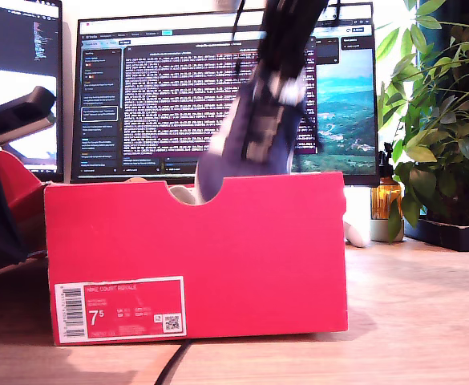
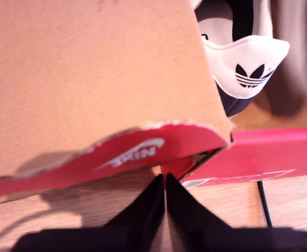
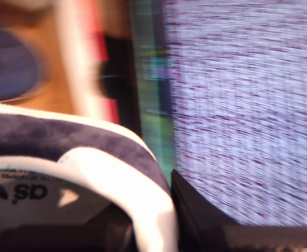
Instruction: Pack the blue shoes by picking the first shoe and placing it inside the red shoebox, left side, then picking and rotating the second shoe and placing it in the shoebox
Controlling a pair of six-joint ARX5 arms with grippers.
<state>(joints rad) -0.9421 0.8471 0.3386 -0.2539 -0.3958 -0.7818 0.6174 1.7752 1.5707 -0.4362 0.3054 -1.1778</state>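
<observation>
The red shoebox (image 1: 194, 257) stands open in the middle of the exterior view, label side facing the camera. Above its rim hangs a blue shoe (image 1: 254, 132), toe tilted down toward the box and blurred. My second gripper (image 1: 280, 72) is shut on it from above. Its wrist view shows the shoe's white collar (image 3: 116, 173) against one black finger (image 3: 205, 220). My first gripper (image 2: 165, 181) is shut, tips at the red lid's rim (image 2: 127, 155); whether it pinches the rim I cannot tell. A shoe heel with a trefoil tab (image 2: 247, 68) shows beyond the lid.
The lid (image 1: 10, 192) leans at the exterior view's left under the first arm (image 1: 14, 112). Two monitors (image 1: 162, 88) stand behind the box. A potted plant (image 1: 442, 120) and an amber bottle (image 1: 386, 200) are at the exterior view's right. A black cable (image 1: 174, 365) runs under the box's front.
</observation>
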